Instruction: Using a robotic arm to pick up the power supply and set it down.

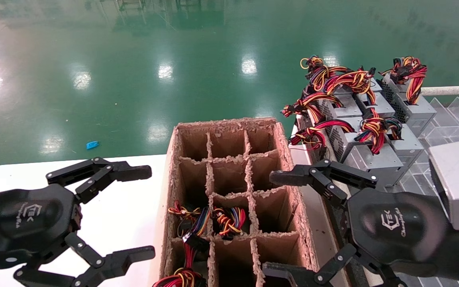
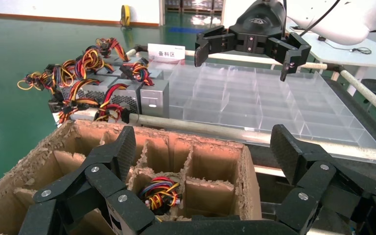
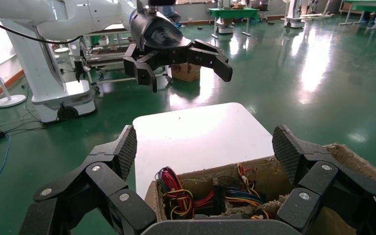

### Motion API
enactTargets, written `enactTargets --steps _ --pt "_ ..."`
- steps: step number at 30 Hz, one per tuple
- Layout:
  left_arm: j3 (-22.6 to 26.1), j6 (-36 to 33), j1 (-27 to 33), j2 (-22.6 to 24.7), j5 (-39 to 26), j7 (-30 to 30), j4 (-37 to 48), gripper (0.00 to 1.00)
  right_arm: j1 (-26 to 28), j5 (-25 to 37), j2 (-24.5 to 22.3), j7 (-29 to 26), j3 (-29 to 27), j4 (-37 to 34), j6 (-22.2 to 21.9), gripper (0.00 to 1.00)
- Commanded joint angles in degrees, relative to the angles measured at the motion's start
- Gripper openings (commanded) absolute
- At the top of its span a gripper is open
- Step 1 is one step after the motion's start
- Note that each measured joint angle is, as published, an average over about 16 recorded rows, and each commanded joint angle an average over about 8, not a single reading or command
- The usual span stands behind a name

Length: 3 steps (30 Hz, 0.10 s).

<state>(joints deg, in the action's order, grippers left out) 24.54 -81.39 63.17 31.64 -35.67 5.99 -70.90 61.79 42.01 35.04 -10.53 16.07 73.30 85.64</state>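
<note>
1. While both arms hover low at the near edge of my view, I see the right tool (image 1: 275, 223) spread wide and gripping nothing, its fingers straddling the right wall of the cardboard box (image 1: 293, 179).
2. My left tool (image 1: 144, 211) is likewise spread wide and empty, hanging over the white worktop (image 1: 126, 207) just left of the box.
3. Between the two tools, the cardboard box is split by dividers into compartments; its edges are ragged and torn.
4. Several near compartments on the left and middle already hold wire bundles (image 1: 229, 219) in red, yellow, orange and black, and the far compartments look bare.
5. From the right wrist view I look down into the box's near cells, where coloured wires (image 3: 176, 193) show between my spread fingers (image 3: 122, 152).
6. Farther off and to the right, the power supply (image 1: 367, 153) nearest my right tool sits at the near end of a cluster of silver-grey units, untouched.
7. That cluster rests at the left end of a clear plastic divided tray (image 2: 254, 105).
8. Beyond everything lies the glossy green floor (image 1: 134, 59).
</note>
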Motion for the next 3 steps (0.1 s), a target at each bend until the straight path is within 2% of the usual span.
enactTargets --steps 1,3 --pt "0.00 0.00 0.00 0.00 0.00 0.00 0.00 1.00 0.00 0.00 0.00 0.00 0.00 0.00 0.00 1.00" --pt "0.00 0.00 0.00 0.00 0.00 0.00 0.00 1.00 0.00 0.00 0.00 0.00 0.00 0.00 0.00 1.00"
